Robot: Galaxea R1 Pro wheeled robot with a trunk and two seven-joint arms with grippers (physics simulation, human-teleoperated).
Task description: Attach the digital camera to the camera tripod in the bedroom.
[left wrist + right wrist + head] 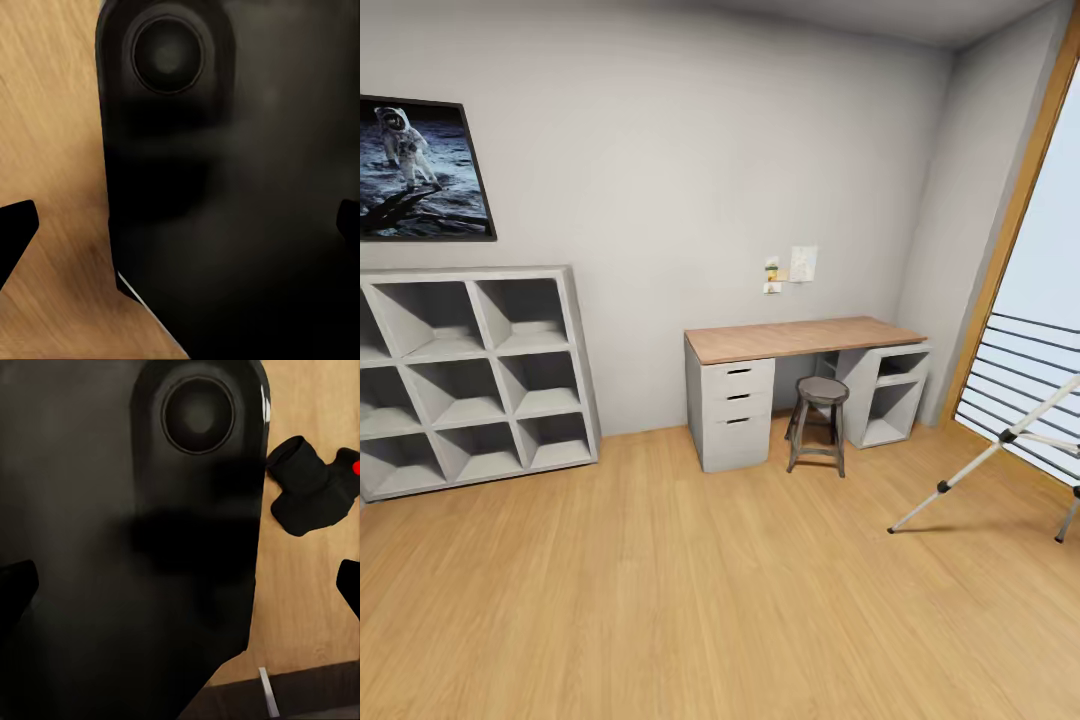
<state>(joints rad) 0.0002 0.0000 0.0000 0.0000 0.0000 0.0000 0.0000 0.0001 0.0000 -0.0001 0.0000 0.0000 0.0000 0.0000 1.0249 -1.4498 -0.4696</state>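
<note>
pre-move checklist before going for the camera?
1. Camera located: ok, on the wood floor in the right wrist view.
2. Camera held: not ok, nothing between the right fingertips.
3. Tripod located: ok, legs at the head view's right edge by the window.
4. Tripod head visible: not ok, cut off by the frame.
5. Floor toward tripod: ok.
6. Left gripper empty: ok, open.

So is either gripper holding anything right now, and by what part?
Nothing is held. The left gripper and right gripper both have their fingertips spread wide with nothing between them. The digital camera lies loose on the wood floor.
</note>
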